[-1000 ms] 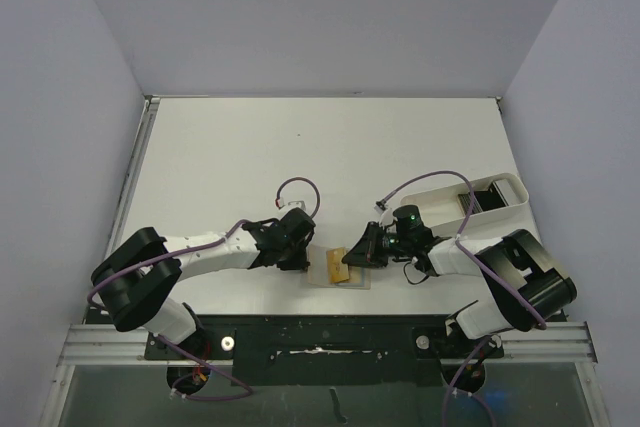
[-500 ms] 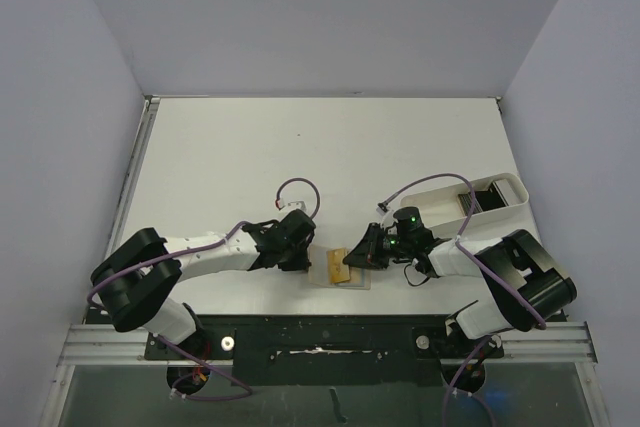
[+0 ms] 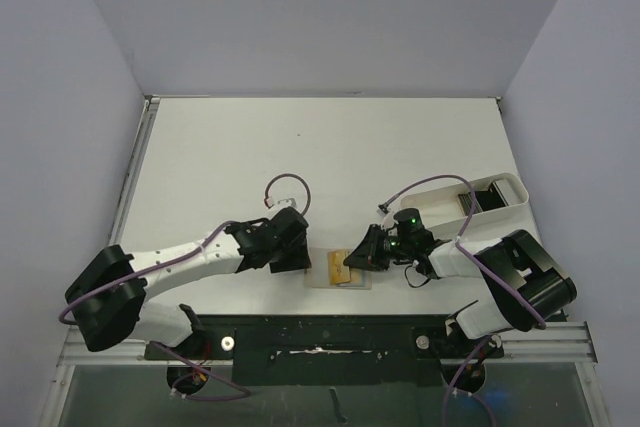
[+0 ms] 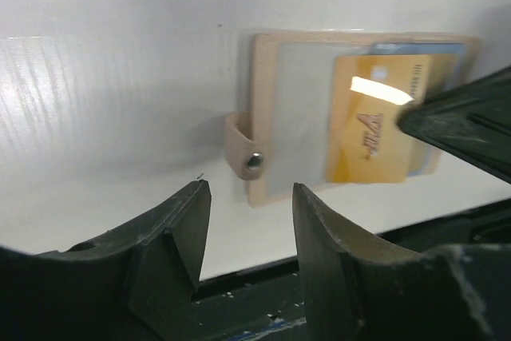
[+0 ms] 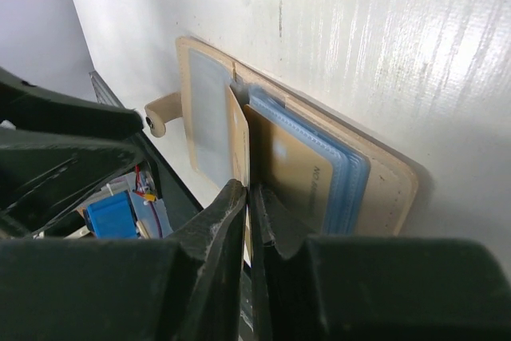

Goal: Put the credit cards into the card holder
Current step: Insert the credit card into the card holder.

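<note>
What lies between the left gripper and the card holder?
Only a bare strip of white table, seen in the left wrist view. The open left gripper sits just short of the card holder, whose snap tab points toward it.

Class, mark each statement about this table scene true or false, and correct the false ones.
1. The wallet lies open on the table. True.
2. The left gripper is clamped on the wallet's strap. False: its jaws are open, clear of the strap.
3. The card at the wallet is gold. True.
4. Seen from above, the white tray sits left of the wallet. False: it sits to the right.
5. The right gripper is wide open. False: it is pinched shut on the card.
</note>
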